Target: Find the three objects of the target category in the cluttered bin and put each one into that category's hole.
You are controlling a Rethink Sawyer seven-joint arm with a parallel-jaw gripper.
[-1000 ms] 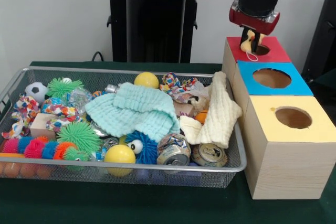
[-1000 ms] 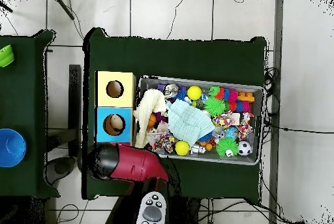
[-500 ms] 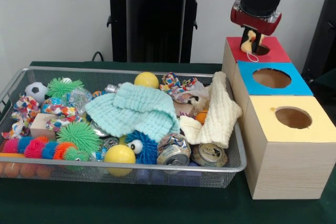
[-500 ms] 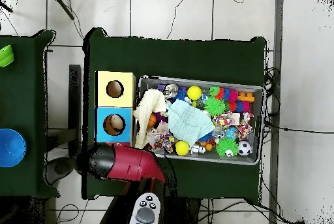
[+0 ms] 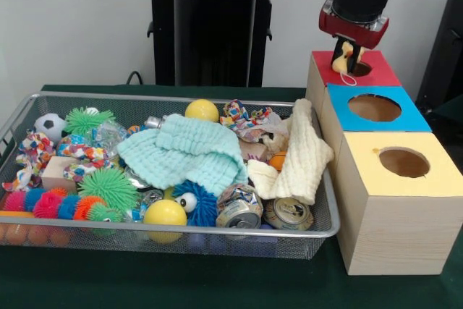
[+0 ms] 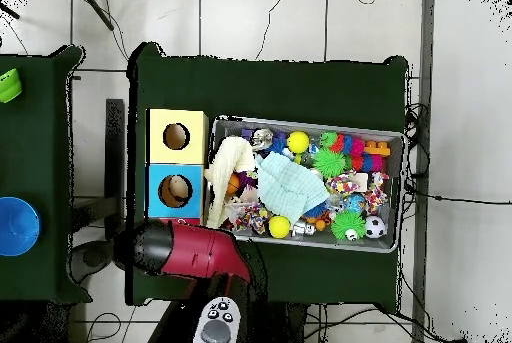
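Holding still: toy over the red hole

Nearest, the wire bin [image 5: 29,106] at nine o'clock lies unchanged. Beyond the yellow and blue boxes, the gripper [image 5: 346,56] has stayed level, fingers pinched on a small yellowish toy [image 5: 345,58] dangling above the red box's hole [image 5: 359,69]. Release seems next.

Wire-mesh metal bin [image 5: 318,226]. Ribbed knit cloth [image 5: 184,151] (pale green, soft). Dented shiny cans [image 5: 239,211]. Bare wood boxes [image 5: 394,233], matt painted tops. Worktop [image 5: 217,280] covered in dark matt fabric.
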